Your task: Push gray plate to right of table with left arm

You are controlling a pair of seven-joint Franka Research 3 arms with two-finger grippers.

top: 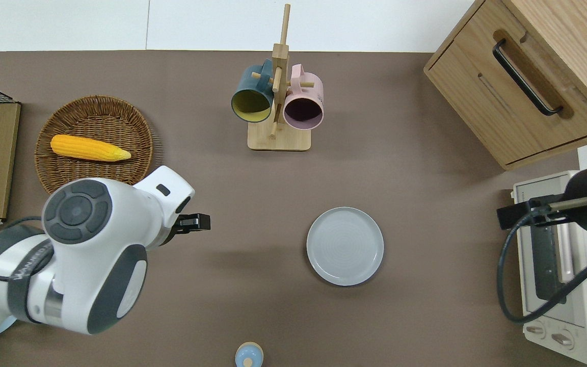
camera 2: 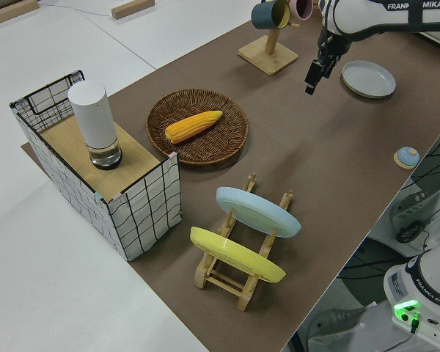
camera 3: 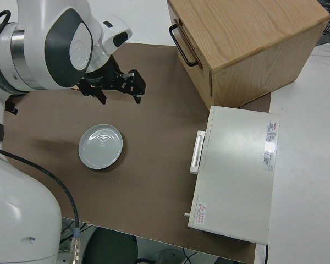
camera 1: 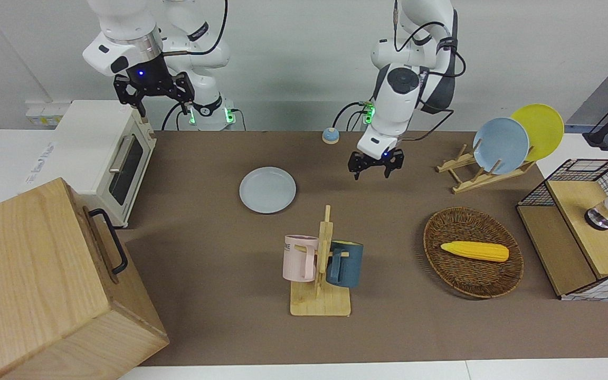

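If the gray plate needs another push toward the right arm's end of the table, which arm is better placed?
Left, probably. The left gripper hangs open over bare table on the side of the gray plate it would push from. The right arm is parked.

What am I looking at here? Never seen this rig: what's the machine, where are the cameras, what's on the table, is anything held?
It is a two-armed robot at a long brown table. Each arm ends in a black two-finger hand. Four cameras film one moment: one from across the table facing the robot, one straight down, and one from each end. The left hand is open and holds nothing, up in the air over bare table, apart from the flat round pale gray plate it is meant to push. The right hand is open too; that arm is parked. Also on the table: a round wicker basket with a yellow corn cob in it, and a wooden mug stand.
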